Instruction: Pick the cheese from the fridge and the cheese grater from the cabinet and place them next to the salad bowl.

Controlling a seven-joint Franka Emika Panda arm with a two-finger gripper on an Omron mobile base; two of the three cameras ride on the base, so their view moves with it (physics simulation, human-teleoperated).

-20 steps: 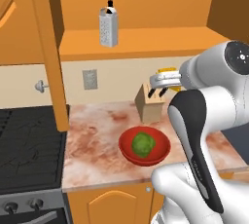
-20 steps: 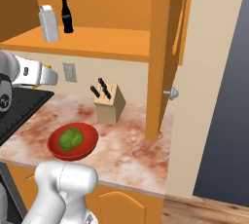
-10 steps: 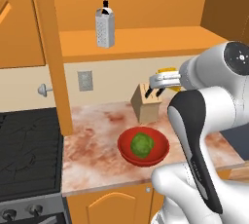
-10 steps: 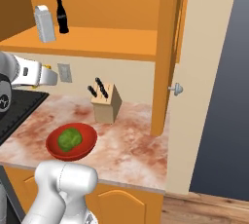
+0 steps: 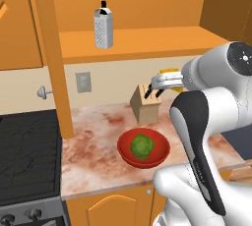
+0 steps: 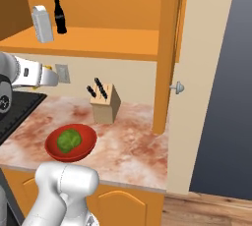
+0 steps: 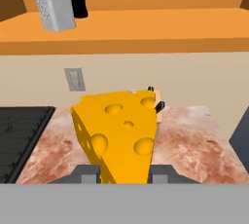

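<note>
Cheese fills the middle of the hand view, a yellow-orange wedge with round holes, clamped between the two dark fingertips that rise at its 7 and 5 o'clock; the fingers are closed narrowly against its sides. In the left base view the gripper hangs above the counter with a sliver of the yellow wedge showing at its top, just at 2 o'clock of the knife block. In the right base view the hand sits at the left edge, at 10 o'clock from the block.

Below it, the salad bowl rests on the mottled reddish counter, shallow and red, with a green lettuce ball inside. The bowl lies at 6 o'clock of the knife block, near it but apart.

Up on the open shelf of the orange cabinet, the cheese grater stands upright, grey and perforated. A dark cola bottle stands just beside it, behind it in the left base view and at its 3 o'clock in the right base view.

A wall outlet sits at 9 o'clock of the knife block, and the black stove adjoins the counter at its 9 o'clock.
</note>
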